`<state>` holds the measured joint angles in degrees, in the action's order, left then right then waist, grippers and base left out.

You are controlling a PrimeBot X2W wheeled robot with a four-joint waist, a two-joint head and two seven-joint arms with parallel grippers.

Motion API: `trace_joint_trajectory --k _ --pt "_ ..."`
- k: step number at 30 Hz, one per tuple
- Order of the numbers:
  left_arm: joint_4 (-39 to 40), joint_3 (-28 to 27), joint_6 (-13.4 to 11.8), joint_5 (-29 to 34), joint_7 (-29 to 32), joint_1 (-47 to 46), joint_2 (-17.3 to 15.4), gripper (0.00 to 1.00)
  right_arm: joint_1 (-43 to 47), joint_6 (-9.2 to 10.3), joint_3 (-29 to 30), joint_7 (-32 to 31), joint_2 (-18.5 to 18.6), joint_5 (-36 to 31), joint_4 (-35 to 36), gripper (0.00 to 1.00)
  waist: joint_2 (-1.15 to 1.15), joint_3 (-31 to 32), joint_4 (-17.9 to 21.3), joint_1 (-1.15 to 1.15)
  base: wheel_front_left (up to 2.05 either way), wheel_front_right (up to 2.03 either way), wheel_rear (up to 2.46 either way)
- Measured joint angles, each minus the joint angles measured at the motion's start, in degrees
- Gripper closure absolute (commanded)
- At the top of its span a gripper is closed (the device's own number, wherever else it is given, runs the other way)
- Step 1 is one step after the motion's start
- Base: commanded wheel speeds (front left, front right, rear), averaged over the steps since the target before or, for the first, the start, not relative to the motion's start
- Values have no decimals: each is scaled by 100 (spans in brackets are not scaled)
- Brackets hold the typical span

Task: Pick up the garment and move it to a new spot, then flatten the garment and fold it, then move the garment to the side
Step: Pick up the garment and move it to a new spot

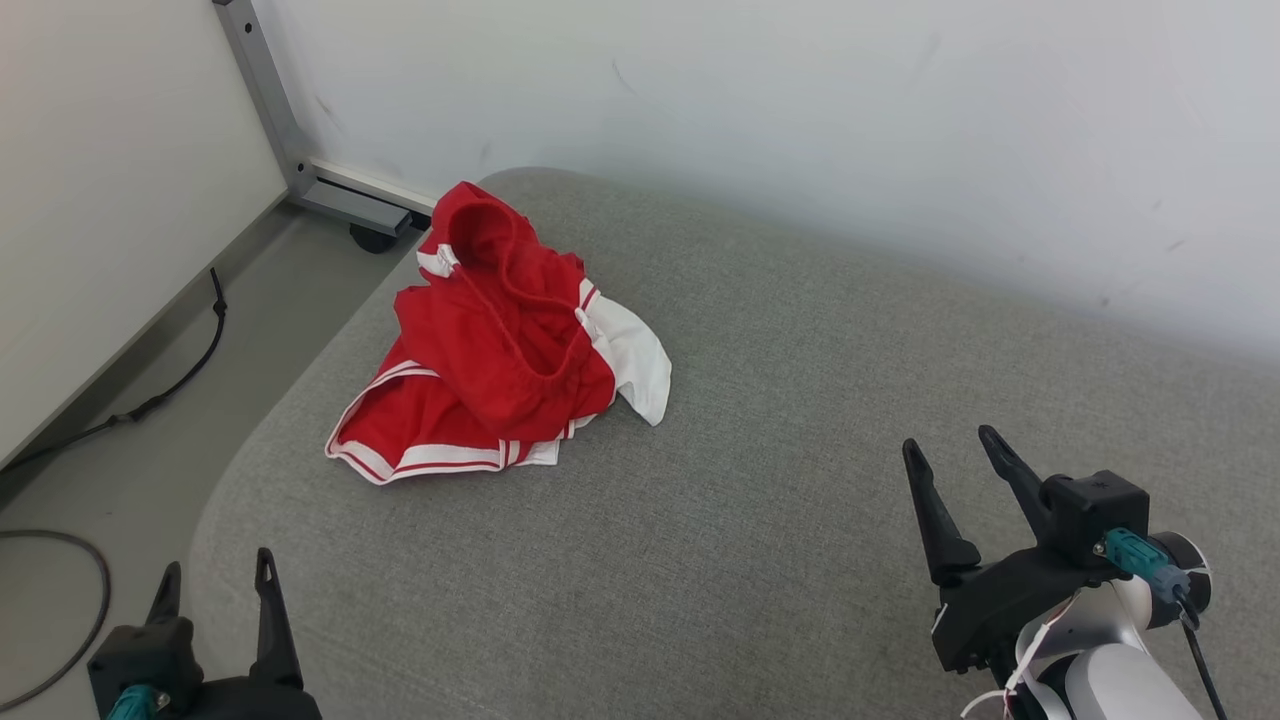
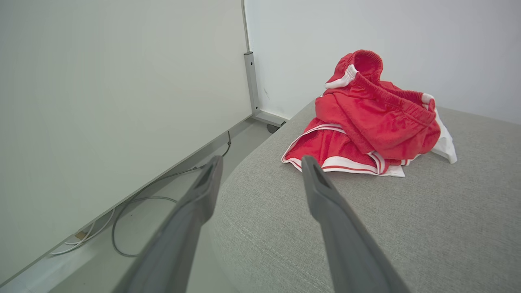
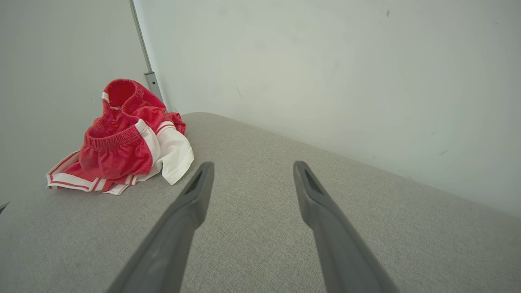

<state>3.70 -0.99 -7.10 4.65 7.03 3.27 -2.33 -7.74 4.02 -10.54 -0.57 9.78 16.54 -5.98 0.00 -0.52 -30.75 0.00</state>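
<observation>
The garment point(image 1: 495, 350) is a pair of red shorts with white stripes and a white panel, lying crumpled in a heap on the grey cushion point(image 1: 760, 480) near its far left corner. It also shows in the left wrist view as the garment point(image 2: 366, 122) ahead and to the right, and in the right wrist view as the garment point(image 3: 126, 142) at the left. My left gripper point(image 1: 215, 575) stands open at the cushion's near left edge, well short of the cloth. Off to the right my right gripper point(image 1: 950, 445) is open too, nothing between its fingers.
A white wall point(image 1: 800, 120) runs behind the cushion. A grey metal frame leg with a caster point(image 1: 300, 170) stands at the back left. Dark cables point(image 1: 150, 400) lie on the floor to the left, beside a white panel point(image 1: 100, 200).
</observation>
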Motion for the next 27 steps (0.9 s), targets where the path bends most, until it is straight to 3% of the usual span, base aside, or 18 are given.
trace_joint_trajectory --k 8,11,13,15,22,27 --pt "-132 342 18 -357 52 -245 0 0 4 0 44 5 1 0 -130 0 0 -13 36 0 0 0 0" --pt "-369 382 248 -569 124 -648 7 0 12 0 59 7 1 1 -134 0 0 -15 61 0 0 0 0" --pt "-631 382 402 -1089 254 -998 5 0 19 1 84 8 3 4 -134 0 0 -26 80 0 0 0 0" --pt "-887 375 571 -1094 307 -1353 13 0 24 1 100 8 11 8 -142 0 0 -34 103 0 0 0 0" --pt "-1562 253 832 -1372 447 -2155 -36 0 42 2 55 5 -8 8 -125 0 0 -63 237 0 0 0 0" --pt "-2218 80 1016 -1502 597 -2858 -220 0 23 2 79 -4 62 7 -89 0 0 -160 556 0 0 0 0"
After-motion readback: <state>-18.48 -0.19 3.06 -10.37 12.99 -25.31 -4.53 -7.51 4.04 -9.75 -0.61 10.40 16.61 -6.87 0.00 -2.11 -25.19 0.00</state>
